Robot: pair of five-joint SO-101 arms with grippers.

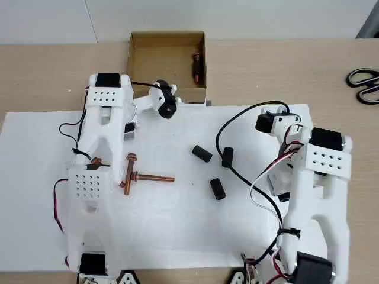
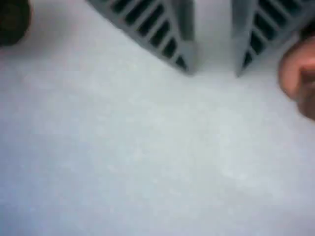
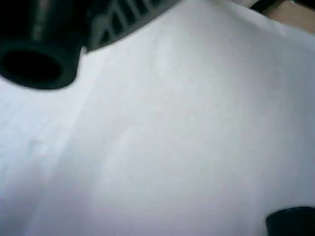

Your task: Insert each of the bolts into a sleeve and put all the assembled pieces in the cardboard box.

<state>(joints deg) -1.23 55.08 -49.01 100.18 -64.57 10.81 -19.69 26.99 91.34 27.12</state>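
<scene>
Two copper bolts [image 1: 129, 171] [image 1: 152, 177] lie crossed on the white paper beside the left arm. A third bolt's head [image 1: 96, 161] peeks out from under that arm. Three black sleeves [image 1: 202, 153] [image 1: 228, 156] [image 1: 217, 188] lie mid-table. An assembled piece [image 1: 198, 66] rests in the cardboard box [image 1: 142, 59]. My left gripper [image 2: 211, 69] hovers low over bare paper, open with nothing between its fingers; a bolt head [image 2: 295, 73] is just beside it. My right gripper [image 3: 54, 54] is shut on a black sleeve [image 3: 39, 66], whose open end faces the camera.
Scissors [image 1: 364, 83] lie at the table's far right, off the paper. Black cables [image 1: 237, 171] trail from the right arm across the paper near the sleeves. Another dark object [image 3: 293, 221] sits on the paper near the right gripper.
</scene>
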